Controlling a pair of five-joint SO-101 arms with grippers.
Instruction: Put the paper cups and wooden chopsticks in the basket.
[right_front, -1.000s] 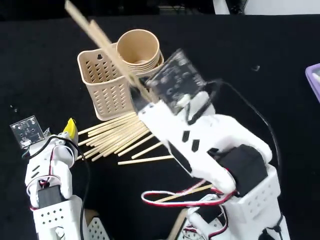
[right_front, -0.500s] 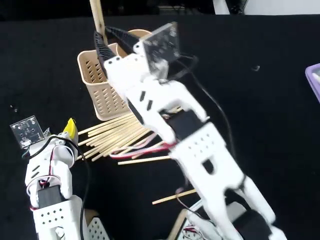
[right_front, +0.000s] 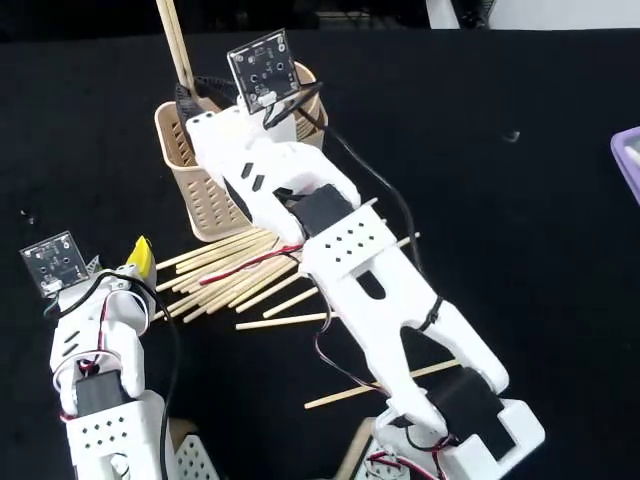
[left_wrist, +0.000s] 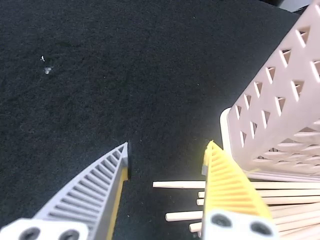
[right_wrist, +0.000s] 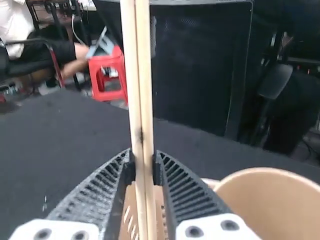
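Pale wooden chopsticks (right_wrist: 136, 75), two pressed side by side, stand upright, clamped between our right gripper's (right_wrist: 142, 160) jaws, with the basket (right_front: 205, 190) just below them. Our left gripper's (left_wrist: 167, 150) jaws gape apart, and loose sticks (left_wrist: 210, 185) lie beside and under the yellow one.

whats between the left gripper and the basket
In the high view, the ends of the loose chopsticks on black table lie between left gripper and basket.

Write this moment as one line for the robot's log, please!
right tool: shut on chopstick pair, upright over basket | left tool: open, beside loose chopsticks
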